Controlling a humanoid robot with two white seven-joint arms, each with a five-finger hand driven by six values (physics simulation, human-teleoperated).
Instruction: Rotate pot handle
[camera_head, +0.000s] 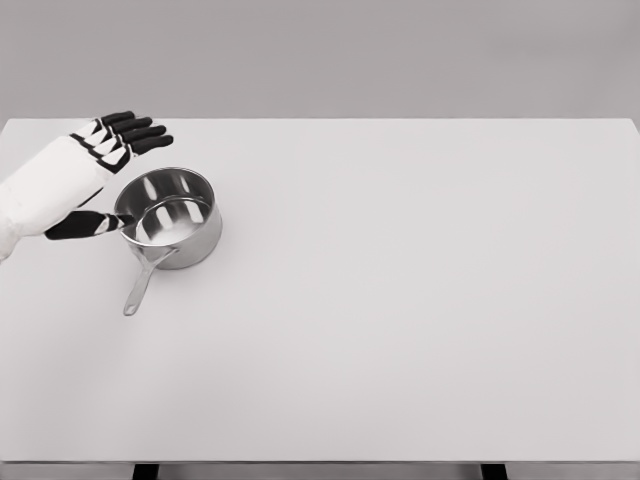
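Note:
A shiny steel pot (170, 215) stands upright on the white table (400, 300), left of the middle. Its long handle (140, 285) points toward the front and slightly left, lying low over the tabletop. My left hand (118, 170) hovers at the pot's left and far side, fingers (135, 132) stretched out flat beyond the rim. The thumb (92, 224) reaches toward the pot's left wall near the rim. The hand holds nothing. My right arm does not show.
The table's far edge runs just behind the left hand, and dark table legs (145, 471) show at the bottom edge.

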